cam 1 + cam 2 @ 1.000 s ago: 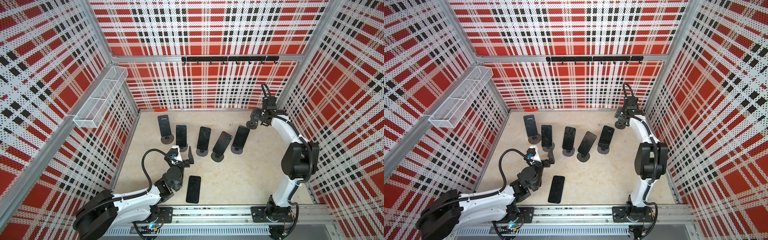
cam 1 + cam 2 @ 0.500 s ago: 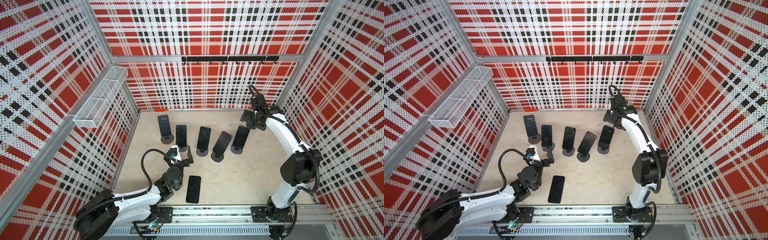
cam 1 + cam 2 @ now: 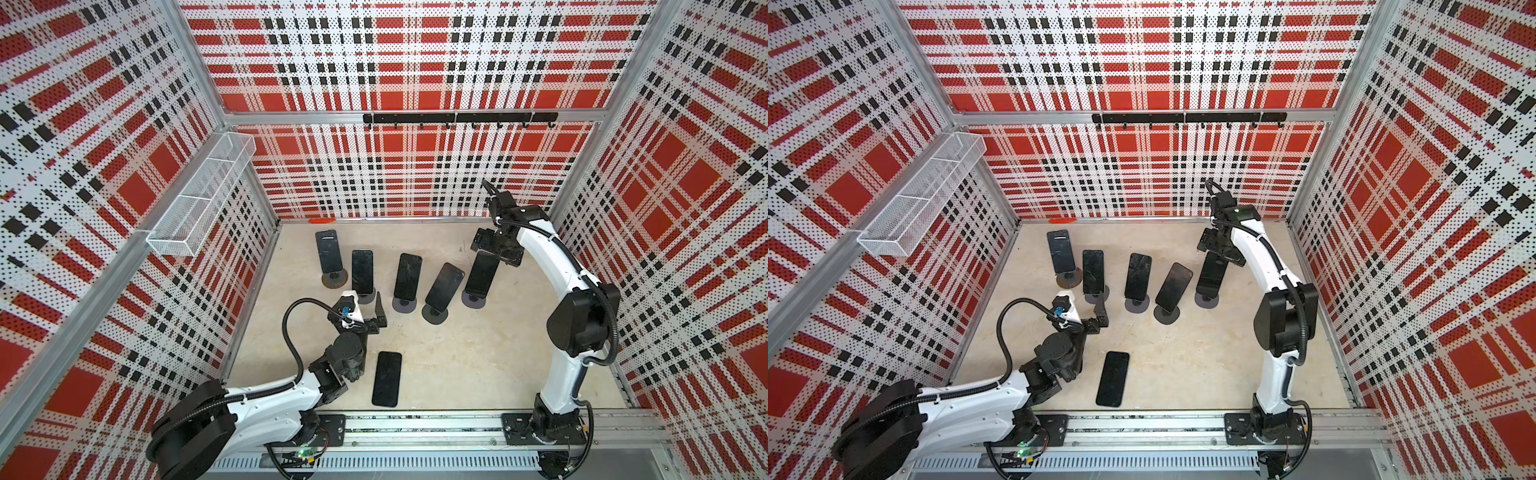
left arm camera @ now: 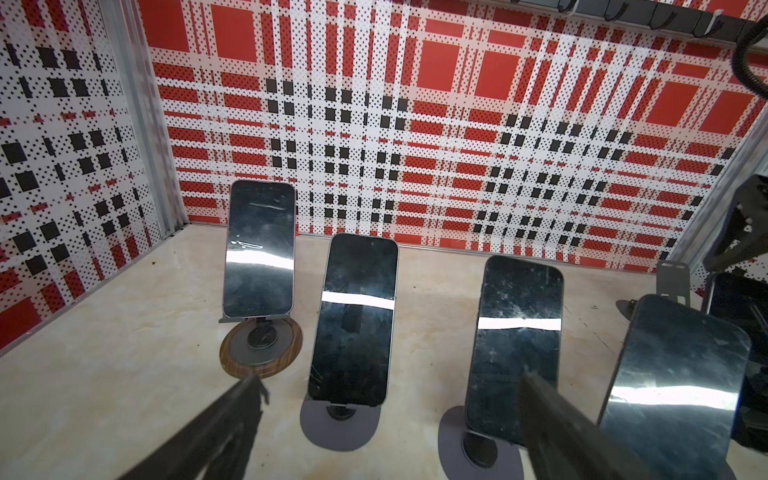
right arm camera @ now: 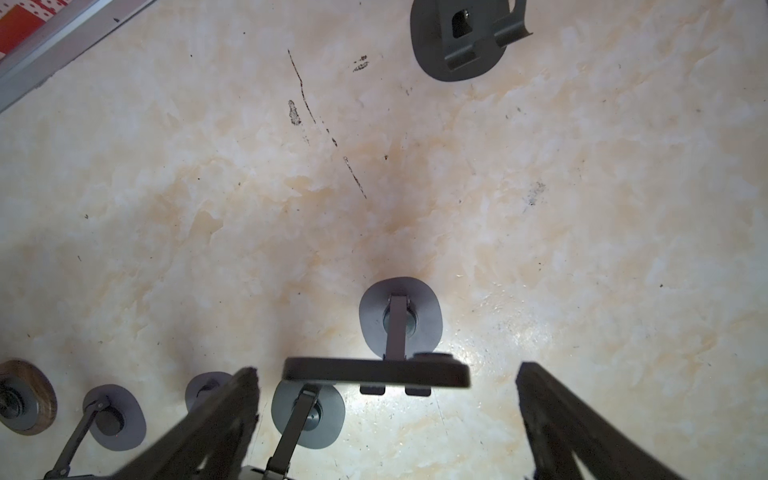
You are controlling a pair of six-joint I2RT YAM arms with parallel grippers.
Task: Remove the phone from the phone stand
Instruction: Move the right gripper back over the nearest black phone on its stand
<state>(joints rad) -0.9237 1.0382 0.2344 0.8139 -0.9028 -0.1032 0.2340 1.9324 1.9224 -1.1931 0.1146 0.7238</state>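
So my right gripper [image 3: 496, 253] was spread wide open with nothing in it, hanging right over the top edge of the phone [image 3: 481, 275] at the right end of the row. On my right wrist cam that top edge sat between my two fingers [image 5: 224, 415] with a gap on each side, so no contact. The phone itself was leaning back on its phone stand [image 3: 473, 300], whose round grey base was flat on the table [image 3: 478, 361], toward the back right corner.

From there the row ran toward the left edge:
- a tilted phone [image 3: 444, 286], twisted off-square, just beside mine
- a middle phone [image 3: 408, 276]
- a second phone [image 3: 362, 271]
- a far-left phone [image 3: 329, 254], closest to the back edge, on a wood-rimmed base [image 3: 334, 278]

All four were propped on their own stands. One flat phone [image 3: 386, 379] was lying screen-up near the front edge, left of centre. My right wrist cam also caught an empty stand [image 5: 465, 41] behind the row, and both top views had shown it a moment earlier.

My left gripper [image 4: 390, 380] was fully open too and held nothing. It was parked well above the table just in front of the second phone's base and pointed at the row.
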